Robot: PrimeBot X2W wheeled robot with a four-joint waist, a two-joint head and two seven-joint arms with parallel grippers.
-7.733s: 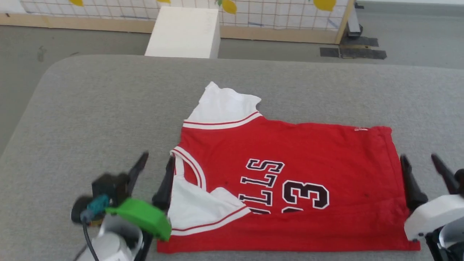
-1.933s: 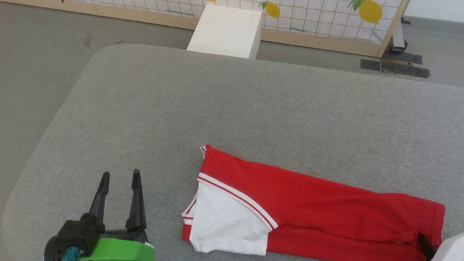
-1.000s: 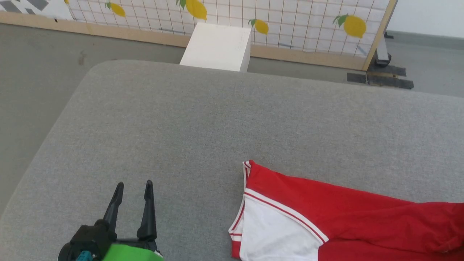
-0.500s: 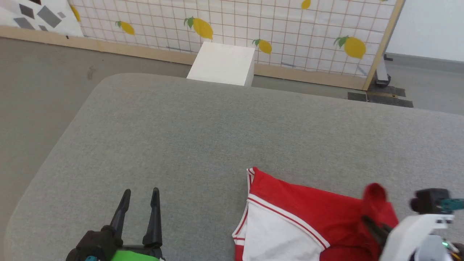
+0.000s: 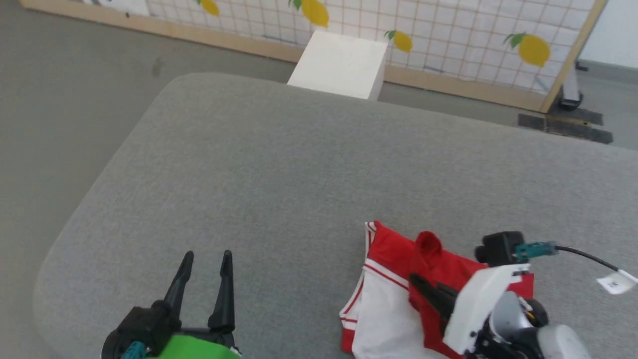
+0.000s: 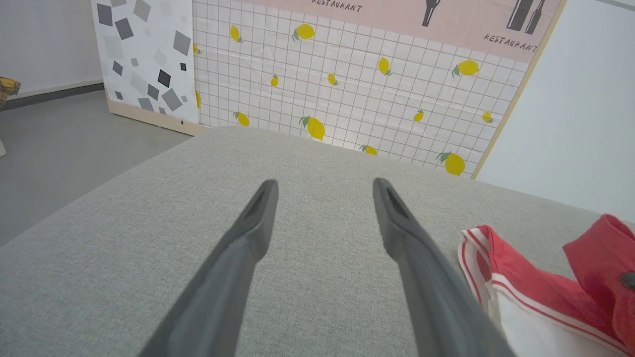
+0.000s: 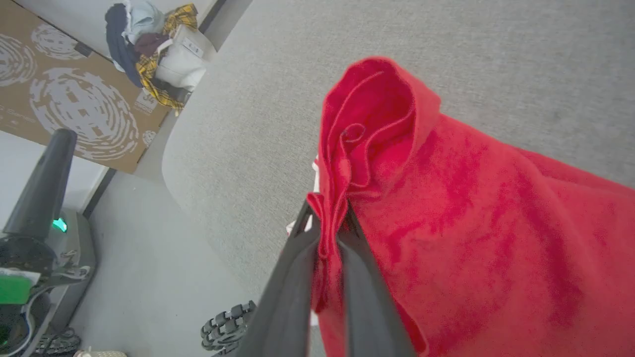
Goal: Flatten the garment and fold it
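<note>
The garment (image 5: pixel 384 309), red with a white lining and striped trim, lies partly folded on the grey padded table (image 5: pixel 299 164) near its front right. My right gripper (image 5: pixel 417 280) is shut on a raised fold of its red fabric (image 5: pixel 427 245) and holds it up over the white lining. In the right wrist view the fingers (image 7: pixel 364 277) pinch the red cloth (image 7: pixel 446 223), which drapes to the right. My left gripper (image 5: pixel 207 257) stands open over bare table to the left of the garment, nothing between its fingers (image 6: pixel 248 238); the garment's collar edge (image 6: pixel 496 267) lies to its right.
A white box (image 5: pixel 341 65) stands on the floor past the table's far edge, in front of a lemon-patterned screen (image 5: pixel 448 30). The table's left edge (image 5: pixel 89 199) curves down to grey floor. A cardboard panel (image 7: pixel 64 99) and a clothes pile (image 7: pixel 149 39) sit off to the side.
My right gripper has carried the red end of the garment leftward, over toward the white lining. The head camera has shifted. The left gripper stays open but has moved sideways.
</note>
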